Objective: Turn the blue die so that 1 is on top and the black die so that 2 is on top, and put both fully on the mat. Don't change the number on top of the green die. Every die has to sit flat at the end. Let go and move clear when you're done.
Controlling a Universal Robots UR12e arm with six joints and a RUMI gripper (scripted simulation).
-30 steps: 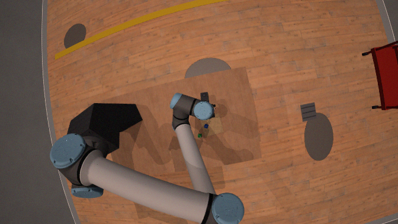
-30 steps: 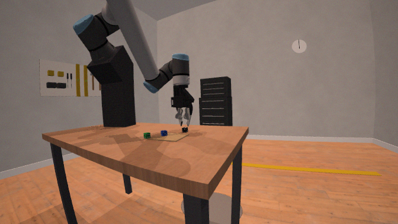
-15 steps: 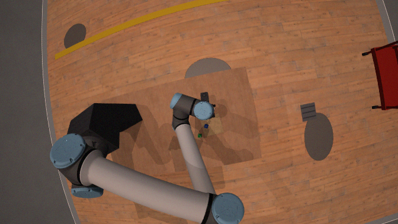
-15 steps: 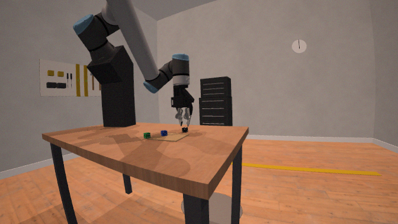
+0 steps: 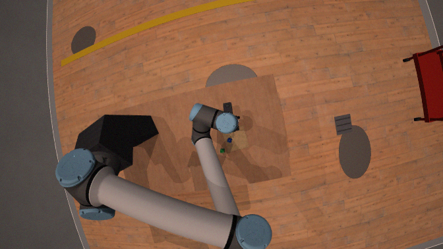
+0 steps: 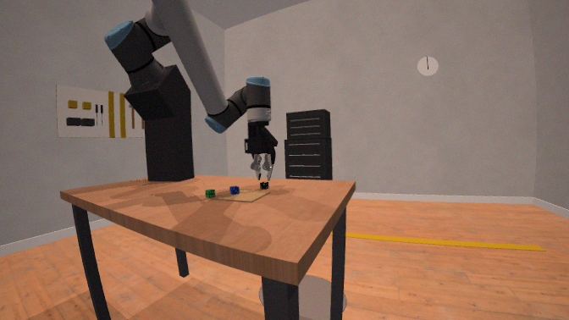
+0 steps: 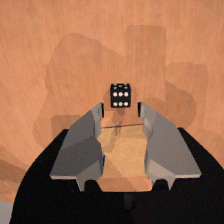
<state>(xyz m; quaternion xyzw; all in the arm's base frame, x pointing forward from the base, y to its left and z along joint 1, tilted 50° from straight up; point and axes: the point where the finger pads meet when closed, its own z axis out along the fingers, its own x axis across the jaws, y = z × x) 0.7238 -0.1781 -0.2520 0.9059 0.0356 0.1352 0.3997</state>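
The black die (image 6: pixel 264 184) (image 7: pixel 120 95) sits flat on the bare table just beyond the edge of the tan mat (image 5: pixel 241 141) (image 6: pixel 251 196) (image 7: pixel 125 150). The face it turns to the wrist camera shows six pips. My gripper (image 6: pixel 263 170) (image 7: pixel 120 103) hangs a little above and just short of it, fingers part open with nothing between them. The blue die (image 5: pixel 229 140) (image 6: pixel 234 190) rests at the mat's edge nearest the arm's base; I cannot tell whether it is fully on. The green die (image 5: pixel 222 151) (image 6: pixel 210 193) lies on the table off the mat.
The wooden table (image 6: pixel 254 237) carries the arm's black base block (image 6: pixel 167 140) at its back left. A black drawer cabinet (image 6: pixel 308 144) stands behind the table. A red cart (image 5: pixel 430 85) stands far off on the floor.
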